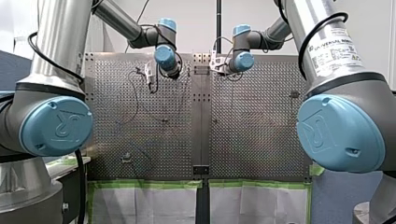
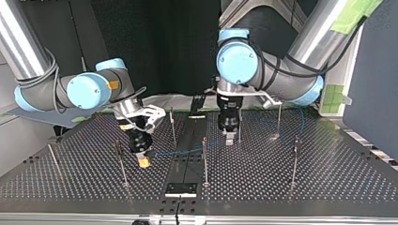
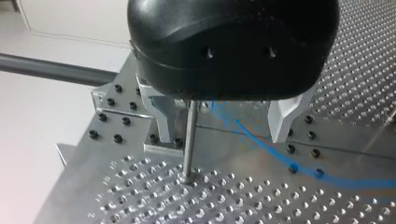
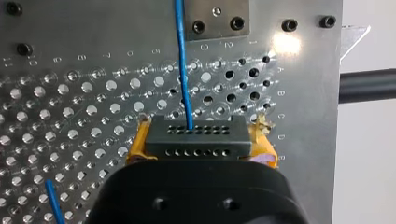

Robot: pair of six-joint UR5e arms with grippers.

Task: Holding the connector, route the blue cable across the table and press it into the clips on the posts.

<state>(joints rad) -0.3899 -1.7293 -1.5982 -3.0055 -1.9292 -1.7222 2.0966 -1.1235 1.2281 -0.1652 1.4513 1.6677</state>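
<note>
My right gripper (image 4: 198, 142), with yellow pads, is shut on a dark grey connector (image 4: 196, 135). The blue cable (image 4: 183, 70) runs out of the connector's top, away over the perforated plate. In the top view my right gripper (image 2: 143, 159) hangs low at the left of the middle, and the blue cable (image 2: 176, 151) leads from it toward a thin post (image 2: 204, 159). My left gripper (image 3: 224, 135) is open, its pale metal fingers (image 3: 163, 121) straddling an upright post (image 3: 189, 140). The cable (image 3: 266, 149) passes between the fingers, beside that post. In the top view my left gripper (image 2: 229, 136) points down at the plate.
Several thin posts stand on the perforated table (image 2: 328, 178), among them ones at the top view's left (image 2: 121, 161) and right (image 2: 294, 159). A black bracket (image 2: 180, 189) sits on the centre seam near the front edge. A dark bar (image 4: 369, 85) lies beyond the table edge.
</note>
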